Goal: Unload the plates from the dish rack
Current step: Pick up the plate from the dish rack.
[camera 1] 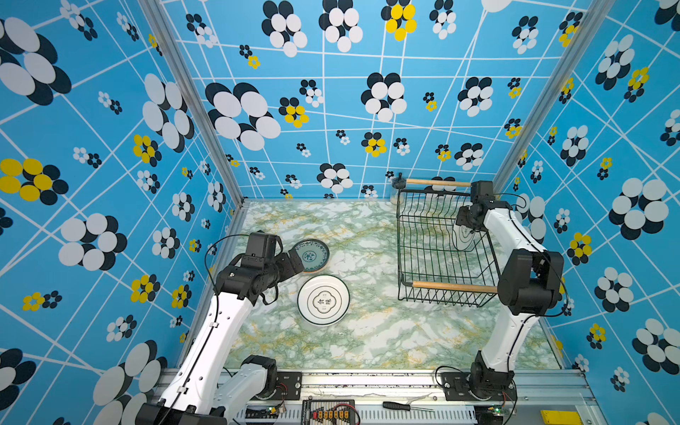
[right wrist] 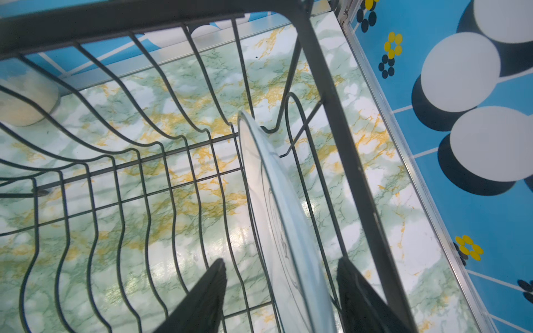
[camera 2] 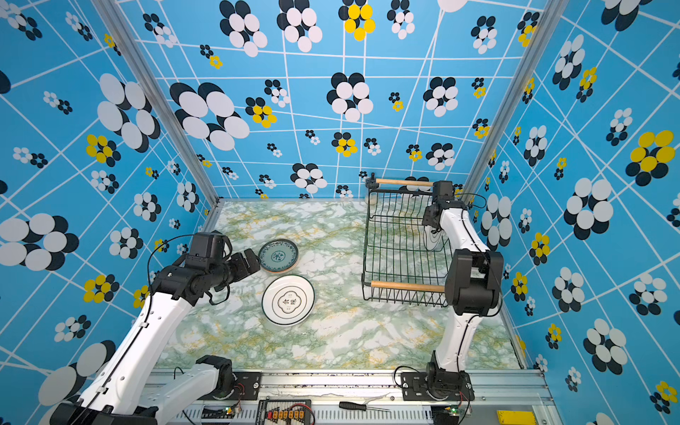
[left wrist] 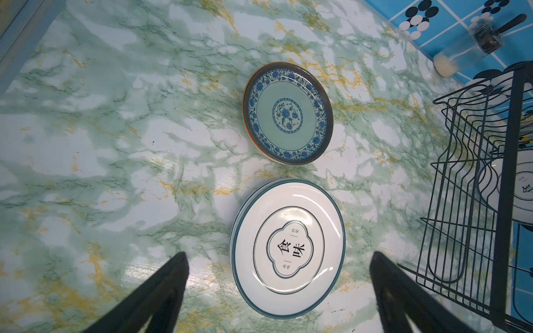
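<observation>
Standing upright in blk wire rack [camera 1: 452, 286], white emblem plate [camera 1: 464, 235]

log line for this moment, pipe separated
right gripper: open, astride upright plate in dish rack | left gripper: open, empty | table: white stack, blue-patterned stack

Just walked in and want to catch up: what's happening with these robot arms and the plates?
The right gripper reaches into the black wire dish rack, its open jaws either side of a white plate standing upright there, not yet gripping. The left gripper hangs open and empty over the green marble table, by two stacks: one topped by a blue-patterned plate, one by a white teal-rimmed emblem plate.
</observation>
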{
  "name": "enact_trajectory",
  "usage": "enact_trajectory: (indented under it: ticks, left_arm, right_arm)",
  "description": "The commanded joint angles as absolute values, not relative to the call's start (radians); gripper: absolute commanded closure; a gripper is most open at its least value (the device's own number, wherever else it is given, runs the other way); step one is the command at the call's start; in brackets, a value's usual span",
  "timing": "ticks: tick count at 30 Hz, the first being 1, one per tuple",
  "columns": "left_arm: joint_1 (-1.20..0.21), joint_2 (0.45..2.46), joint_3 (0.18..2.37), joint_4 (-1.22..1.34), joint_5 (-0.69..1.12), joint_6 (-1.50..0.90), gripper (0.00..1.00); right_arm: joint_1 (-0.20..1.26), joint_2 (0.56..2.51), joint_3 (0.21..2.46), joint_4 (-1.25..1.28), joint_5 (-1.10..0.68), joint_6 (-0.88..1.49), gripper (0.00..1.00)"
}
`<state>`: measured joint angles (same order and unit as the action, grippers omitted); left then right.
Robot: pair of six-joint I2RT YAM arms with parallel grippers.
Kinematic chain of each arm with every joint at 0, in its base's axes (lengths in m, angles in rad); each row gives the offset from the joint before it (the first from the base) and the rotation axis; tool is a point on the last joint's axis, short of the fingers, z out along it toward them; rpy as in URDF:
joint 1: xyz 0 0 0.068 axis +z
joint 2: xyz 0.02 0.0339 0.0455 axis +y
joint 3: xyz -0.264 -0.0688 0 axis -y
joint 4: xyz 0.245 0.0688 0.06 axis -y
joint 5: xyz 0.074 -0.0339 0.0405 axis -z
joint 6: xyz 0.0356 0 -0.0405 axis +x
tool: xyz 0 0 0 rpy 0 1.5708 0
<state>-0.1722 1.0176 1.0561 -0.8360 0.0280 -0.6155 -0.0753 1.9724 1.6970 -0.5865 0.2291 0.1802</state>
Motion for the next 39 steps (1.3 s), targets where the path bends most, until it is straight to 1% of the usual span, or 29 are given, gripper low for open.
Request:
enact_trajectory:
  ticks: [1, 5, 7, 14, 17, 27, 31, 34, 36, 39]
  left_arm:
    - [-0.163, 1.008, 1.042, -0.816, 0.054, -0.592, 0.01]
    - [-0.164, 1.007, 1.045, -0.825, 0.048, -0.592, 0.01]
    - [-0.162, 1.001, 1.043, -0.827, 0.034, -0.594, 0.01]
    - [-0.162, 0.988, 1.041, -0.821, 0.038, -0.587, 0.01]
    - [-0.163, 0.997, 1.043, -0.819, 0.042, -0.587, 0.01]
    - [-0.162, 1.077, 1.065, -0.816, 0.083, -0.586, 0.01]
    - [-0.163, 1.088, 1.064, -0.804, 0.084, -0.59, 0.01]
    - [-0.162, 1.088, 1.065, -0.797, 0.069, -0.591, 0.01]
    - [-0.163, 1.086, 1.063, -0.788, 0.075, -0.585, 0.01]
    - [-0.162, 1.089, 1.064, -0.785, 0.082, -0.583, 0.01]
  right_arm:
    - [-0.083, 1.991, 1.699, -0.573, 0.189, 0.149, 0.41]
    - [-0.086, 2.002, 1.697, -0.574, 0.178, 0.135, 0.48]
    - [-0.087, 2.008, 1.696, -0.572, 0.175, 0.13, 0.54]
    - [-0.089, 2.002, 1.666, -0.558, 0.19, 0.119, 0.63]
    - [-0.091, 1.997, 1.645, -0.545, 0.201, 0.112, 0.71]
    - [-0.091, 1.966, 1.609, -0.526, 0.225, 0.085, 0.81]
    - [-0.091, 1.939, 1.576, -0.52, 0.221, 0.077, 0.88]
    - [-0.091, 1.914, 1.569, -0.522, 0.218, 0.072, 0.88]
    - [-0.092, 1.895, 1.566, -0.523, 0.213, 0.072, 0.91]
    - [-0.092, 1.864, 1.566, -0.527, 0.208, 0.072, 0.92]
